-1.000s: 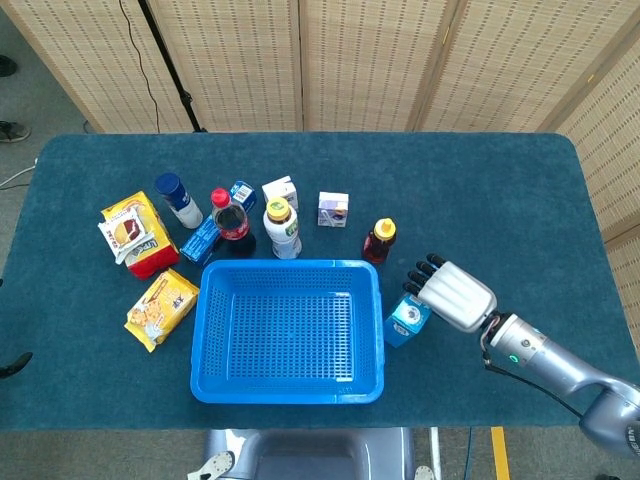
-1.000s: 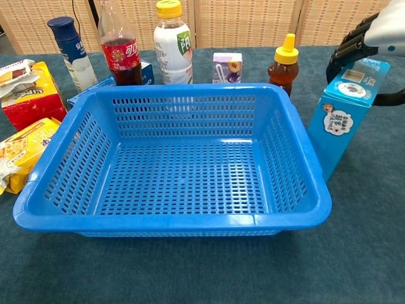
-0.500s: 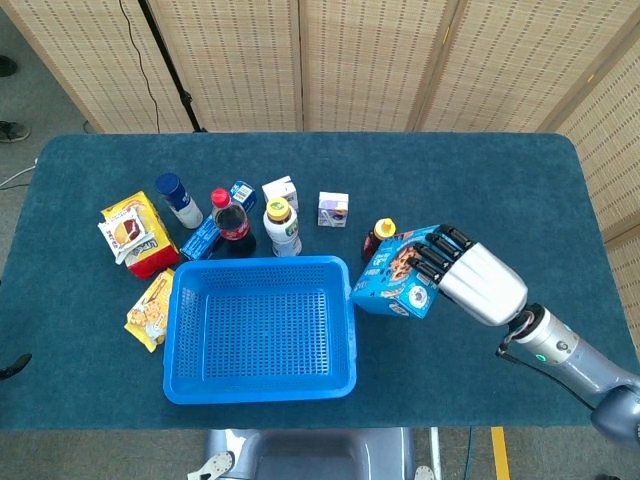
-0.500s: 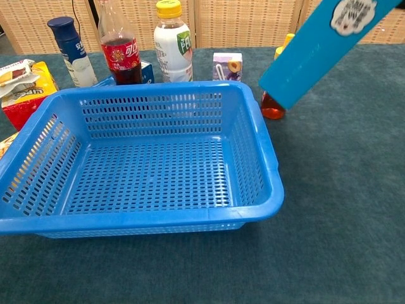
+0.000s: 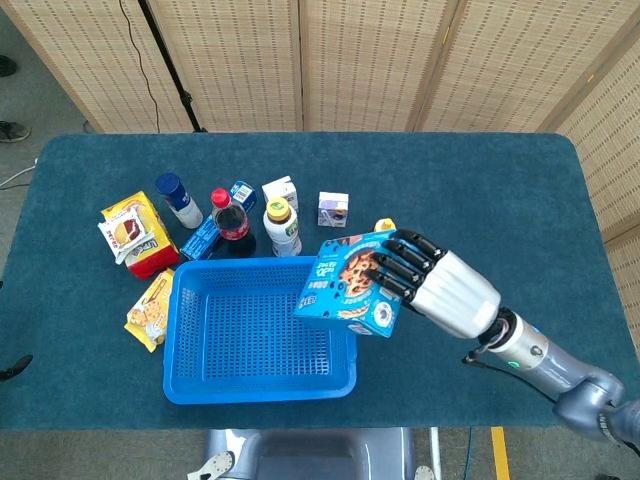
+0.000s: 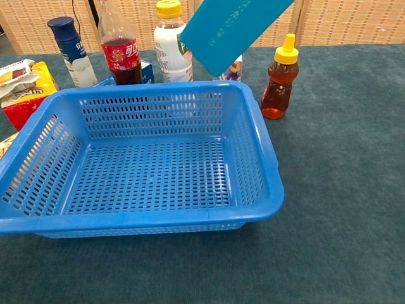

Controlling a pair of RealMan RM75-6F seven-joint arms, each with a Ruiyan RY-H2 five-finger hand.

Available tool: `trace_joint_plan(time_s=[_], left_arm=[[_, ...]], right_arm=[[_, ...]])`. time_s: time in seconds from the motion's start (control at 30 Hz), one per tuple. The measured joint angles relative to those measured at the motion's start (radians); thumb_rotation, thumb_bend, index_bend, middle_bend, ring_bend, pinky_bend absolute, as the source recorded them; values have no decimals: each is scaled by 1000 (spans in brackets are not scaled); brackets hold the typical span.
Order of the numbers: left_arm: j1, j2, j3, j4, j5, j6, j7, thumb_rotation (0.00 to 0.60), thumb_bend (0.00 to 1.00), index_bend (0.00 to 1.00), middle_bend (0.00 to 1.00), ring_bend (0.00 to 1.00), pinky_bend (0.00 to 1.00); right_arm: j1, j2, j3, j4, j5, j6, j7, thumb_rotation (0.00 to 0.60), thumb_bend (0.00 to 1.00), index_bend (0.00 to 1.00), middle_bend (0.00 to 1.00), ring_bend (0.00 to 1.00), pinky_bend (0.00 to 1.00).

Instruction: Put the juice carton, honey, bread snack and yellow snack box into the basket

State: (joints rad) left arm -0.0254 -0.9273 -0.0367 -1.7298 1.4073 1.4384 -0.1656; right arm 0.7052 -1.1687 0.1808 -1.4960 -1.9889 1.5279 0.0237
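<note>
Right hand (image 5: 432, 285) gripped a blue snack box (image 5: 348, 283), its dark fingers (image 5: 390, 268) wrapped over the box's upper face in the head view. Half a second earlier the box had hung just off the right rim of the blue basket (image 5: 190, 385); now it was carried further left and sat tilted in the air above the basket's right end, overlapping the rim. In the chest view the box (image 6: 228, 28) had shifted from the upper right corner to the top middle, uncovering the honey (image 6: 279, 79), which stood upright on the table just right of the basket's (image 6: 266, 158) far right corner. The basket itself lay where it had been half a second before, empty inside.

The left hand showed only as a dark fingertip at the left edge of the head view.

Behind the basket stood a cola bottle (image 5: 230, 218) and a white bottle with a yellow cap (image 5: 282, 227), unmoved. The juice carton (image 5: 333, 209) sat near them toward the table's middle, with another small white carton (image 5: 281, 191) to its left. Left of the basket, the yellow snack box (image 5: 137, 234), red along its lower side, rested with the bread snack (image 5: 156, 306) in its yellow wrapper just below it, close to the basket's left wall. A blue-capped bottle (image 5: 177, 199) stood behind those, all in the same places as before.
</note>
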Motion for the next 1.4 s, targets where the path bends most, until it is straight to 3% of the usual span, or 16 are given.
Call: trace_joint_plan(time_s=[0.17,0.4,0.6,0.87,0.93,1.0,1.03,1.07,1.1,1.13,1.2,1.27,1.4], left_arm=[[-5,-3,-2,1,-14,-13,5,600,144,0,0,0,0],[-17,-7,-8,1,-39,-38,20,600,144,0,0,0,0],[-19,-7,-9,4,-47,-46,18,600,144,0,0,0,0],[-18,-5,-8,5,-46,-49,7,600,144,0,0,0,0],[-18,-4,-7,3,-44,-49,6,600,144,0,0,0,0],[-18,-3,-7,3,-42,-47,6,600,144,0,0,0,0],[-17,-3,-7,2,-41,-45,5,600,144,0,0,0,0],[-17,-3,-7,2,-41,-45,4,600,144,0,0,0,0],[-16,-3,-7,2,-42,-45,3,600,144,0,0,0,0],[-17,-3,-7,3,-42,-45,2,600,144,0,0,0,0],[-17,-3,-6,3,-42,-48,0,600,144,0,0,0,0],[-17,-2,-6,3,-40,-49,-1,600,143,0,0,0,0],[-18,-2,-4,2,-35,-49,0,600,143,0,0,0,0]], right_arm=[[60,-134,1,74,-16,-19,23,600,759,657,594,494,463],[171,-278,-11,152,-37,-144,-24,600,759,660,594,493,463],[230,-305,-25,198,-72,-221,-142,600,759,663,594,477,461],[290,-266,-63,196,-130,-339,-321,600,764,668,595,442,439],[302,-252,-72,186,-140,-373,-366,600,767,606,574,424,427],[310,-237,-81,167,-143,-406,-403,600,761,304,405,351,385],[312,-231,-84,157,-141,-415,-413,600,716,137,250,287,351],[312,-226,-85,149,-138,-422,-421,600,653,66,155,238,324],[309,-220,-84,138,-128,-428,-432,600,492,10,49,156,280],[306,-218,-82,128,-117,-429,-440,600,286,0,4,81,240],[290,-217,-70,103,-81,-421,-463,600,48,0,0,10,197],[275,-221,-60,88,-57,-398,-484,600,0,0,0,0,180],[248,-235,-40,69,-34,-319,-480,600,0,0,0,0,132]])
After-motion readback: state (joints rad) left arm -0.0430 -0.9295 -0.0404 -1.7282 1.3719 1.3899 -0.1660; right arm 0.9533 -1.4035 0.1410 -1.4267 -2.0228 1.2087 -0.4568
